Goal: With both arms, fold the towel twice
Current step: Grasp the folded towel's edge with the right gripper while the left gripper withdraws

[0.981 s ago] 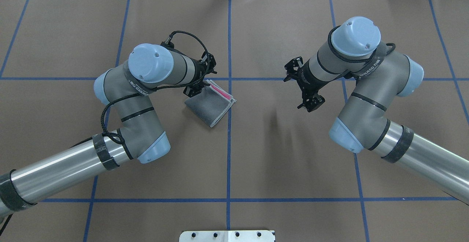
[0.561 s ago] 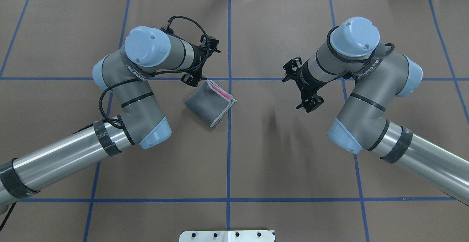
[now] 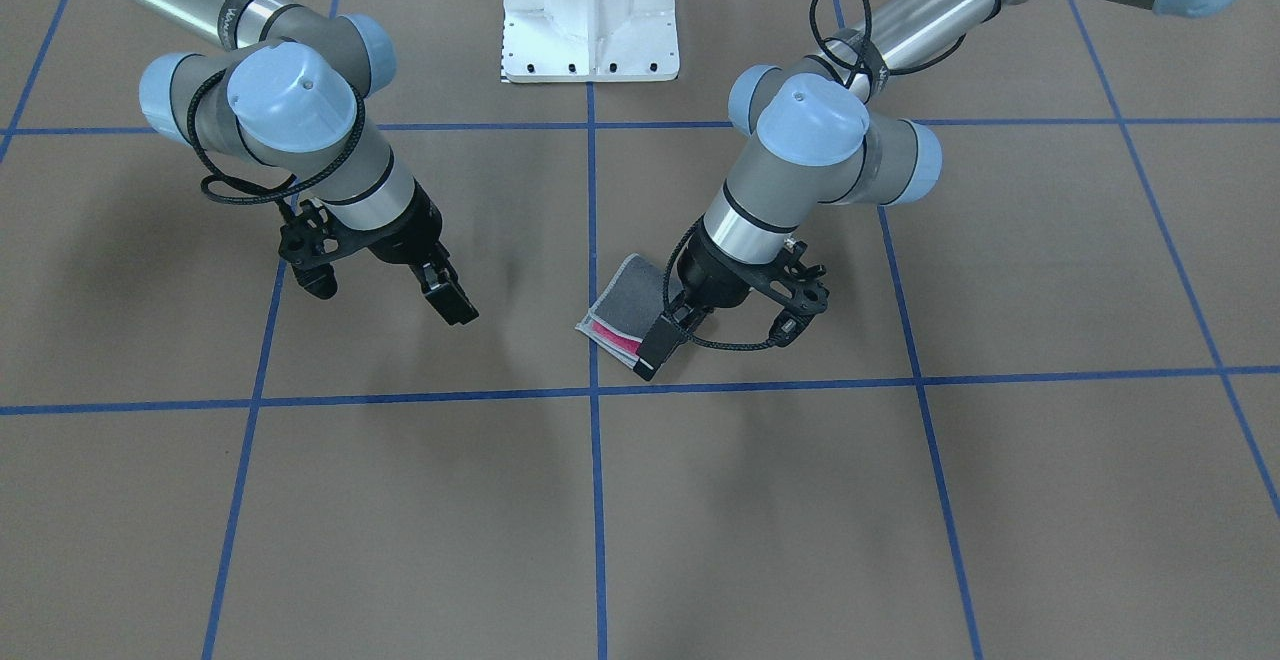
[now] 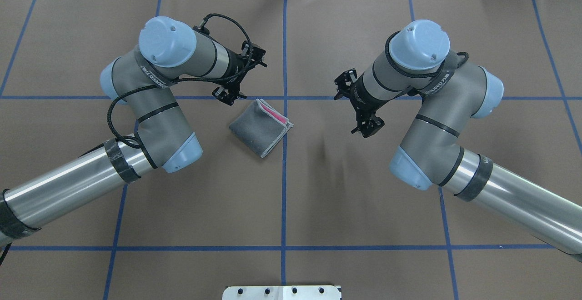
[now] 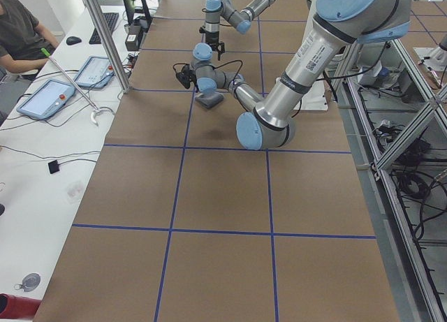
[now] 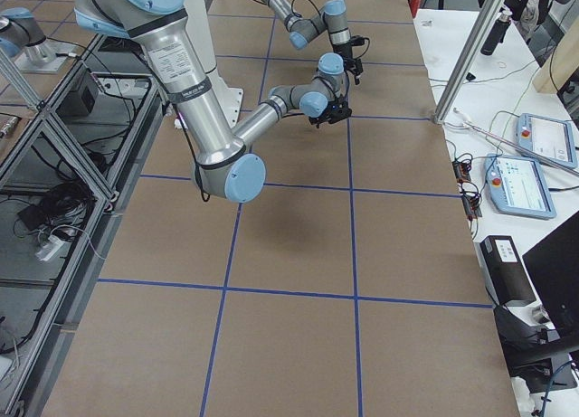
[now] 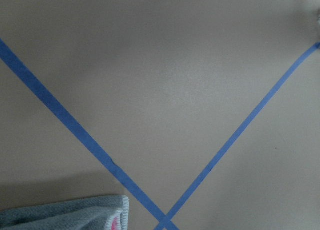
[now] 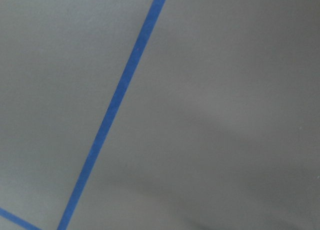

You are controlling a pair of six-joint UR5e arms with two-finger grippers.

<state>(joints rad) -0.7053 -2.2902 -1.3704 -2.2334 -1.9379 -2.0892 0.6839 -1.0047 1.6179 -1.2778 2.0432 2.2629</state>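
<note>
near the middle of the tabletop (image 4: 291, 200), just on the robot's left of the centre tape line (image 4: 284, 191), lies the towel (image 4: 260, 127). it is folded into a small square packet, set cornerwise to the tape grid. dark grey face outward, light grey border along the edges, and a strip of pink showing at the open edge toward the centre line. it lies flat, with nothing on it.

left claw (image 4: 225, 96): hangs just beside the towel's far corner, at the cross tape line. overhead shows a gap between it and the cloth. two dark tips well apart, nothing between them, so wide open and holding nothing. in the front-facing view it overlaps the towel's near corner. the left wrist view shows only a grey corner of towel at the bottom edge and two crossing tape lines.

right claw (image 4: 364, 128): well apart from the towel, across the centre line, above bare tabletop. holds nothing, touches nothing. cannot tell whether its fingers are spread or pressed together, since they read as one dark cluster.

counts: one towel; two arms, left arm (image 4: 154, 104) and right arm (image 4: 432, 91); two claws; one white pedestal (image 3: 590, 20).
</note>
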